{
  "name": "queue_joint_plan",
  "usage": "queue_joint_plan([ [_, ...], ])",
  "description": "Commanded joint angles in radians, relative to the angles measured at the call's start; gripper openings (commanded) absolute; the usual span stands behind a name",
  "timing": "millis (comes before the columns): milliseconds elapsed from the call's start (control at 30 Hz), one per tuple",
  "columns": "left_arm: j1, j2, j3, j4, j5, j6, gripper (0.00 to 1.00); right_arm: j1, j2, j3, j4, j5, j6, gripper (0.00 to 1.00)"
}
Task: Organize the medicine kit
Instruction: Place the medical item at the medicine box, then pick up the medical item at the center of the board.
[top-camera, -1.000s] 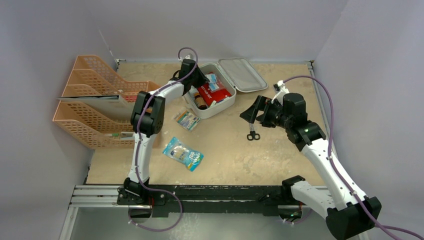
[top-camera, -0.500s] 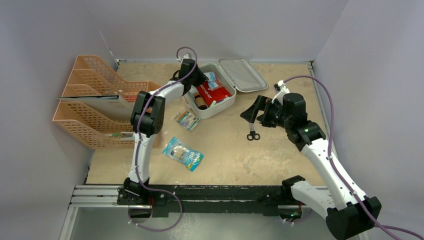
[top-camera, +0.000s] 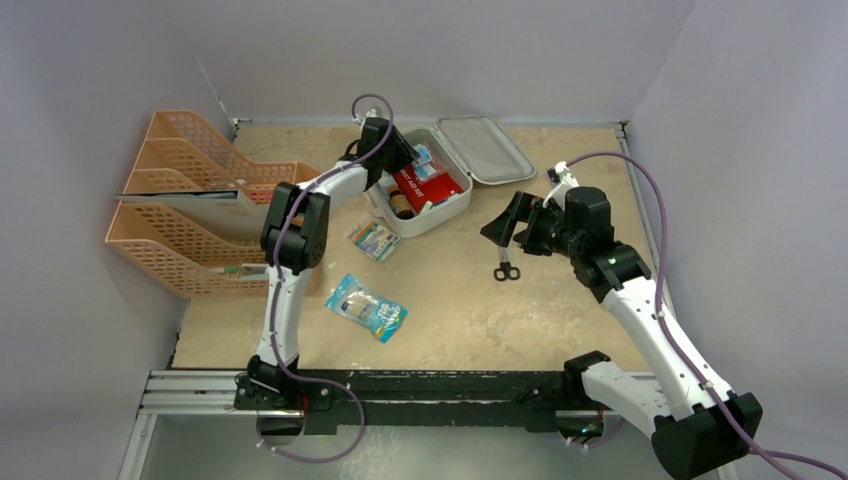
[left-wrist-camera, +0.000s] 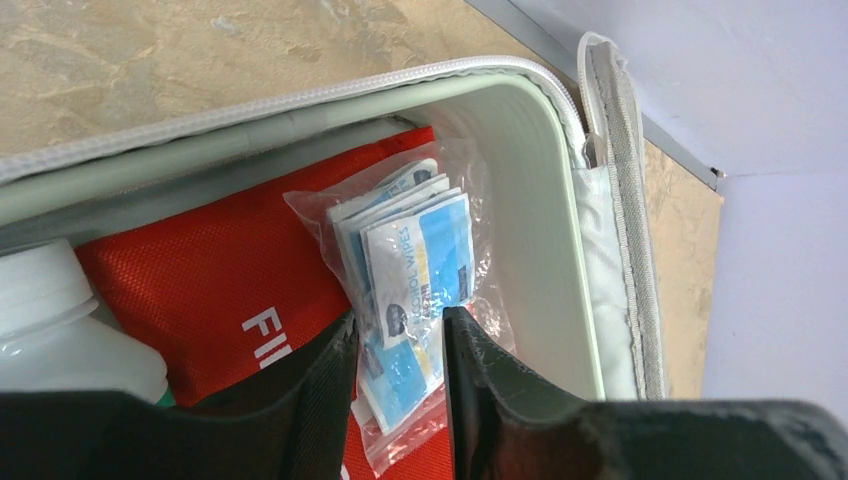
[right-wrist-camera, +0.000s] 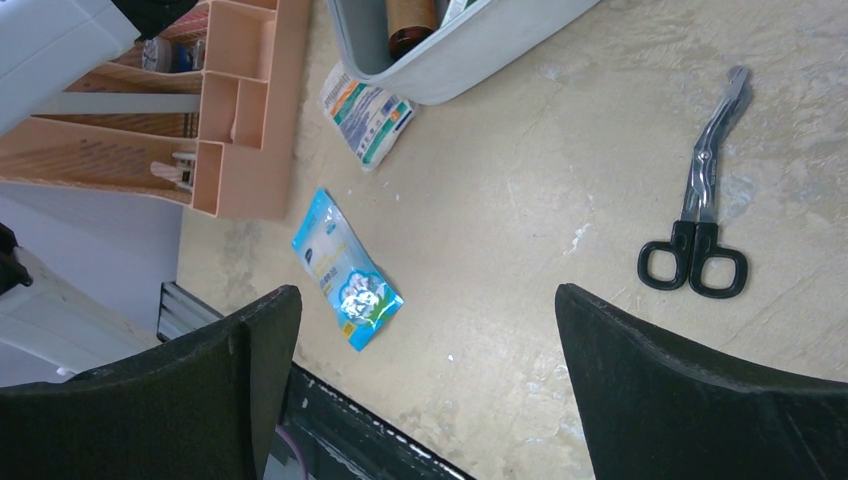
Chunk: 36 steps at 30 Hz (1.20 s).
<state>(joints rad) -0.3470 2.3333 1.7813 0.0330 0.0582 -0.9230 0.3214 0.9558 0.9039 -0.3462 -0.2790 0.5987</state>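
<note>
At the left of the top view the orange mesh file trays (top-camera: 190, 215) stand against the wall with a few flat things in them, too small to name. Right of them, loose on the desk (top-camera: 560, 320), lie a blue foil packet (top-camera: 366, 307) and, nearer the case, a small striped sachet pack (top-camera: 374, 239). The medicine kit (top-camera: 428, 222) sits in the upper middle of the frame with its lid (top-camera: 487, 148) thrown back. It holds a red first-aid pouch (left-wrist-camera: 230, 290), a white bottle (left-wrist-camera: 60, 330), a brown bottle (right-wrist-camera: 410, 20) and a clear bag of alcohol wipes (left-wrist-camera: 415, 270) lying on the pouch against the far wall. The left jaws are inside the case, a little apart, with the bag's near end between them; I cannot tell whether they touch it. The step looks like setting the wipes down in the kit, so the next move probably calls for lifting straight out without dragging the bag. Further right the trauma shears (top-camera: 506, 262) lie on the desk, just below the right jaws, which hang spread wide and empty; the shears seem theirs to fetch
</note>
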Motion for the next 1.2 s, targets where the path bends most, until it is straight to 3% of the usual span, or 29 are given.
queue_joint_plan([
  [0, 0.009, -0.122, -0.005, -0.024, -0.019, 0.03, 0.37, 0.003, -0.012, -0.017, 0.001, 0.013, 0.003, 0.99],
  [200, 0.01, -0.232, -0.035, -0.096, -0.012, 0.086, 0.52, 0.002, -0.01, -0.003, -0.058, 0.067, 0.026, 0.99],
  [400, 0.008, -0.366, -0.047, -0.238, 0.073, 0.242, 0.57, 0.003, 0.002, 0.02, -0.115, 0.102, 0.037, 0.99],
  [533, 0.009, -0.461, -0.045, -0.39, 0.191, 0.394, 0.75, 0.003, 0.026, 0.044, -0.165, 0.222, 0.081, 0.99],
  [733, 0.008, -0.614, -0.107, -0.627, 0.311, 0.588, 0.81, 0.003, 0.118, 0.121, -0.254, 0.445, 0.138, 0.99],
  [867, 0.005, -0.753, -0.236, -0.716, 0.33, 0.659, 0.83, 0.003, 0.176, 0.154, -0.24, 0.594, 0.131, 0.99],
  [1167, 0.002, -1.054, -0.581, -0.742, 0.303, 0.714, 0.87, -0.01, 0.46, 0.248, -0.125, 0.985, -0.273, 0.86],
])
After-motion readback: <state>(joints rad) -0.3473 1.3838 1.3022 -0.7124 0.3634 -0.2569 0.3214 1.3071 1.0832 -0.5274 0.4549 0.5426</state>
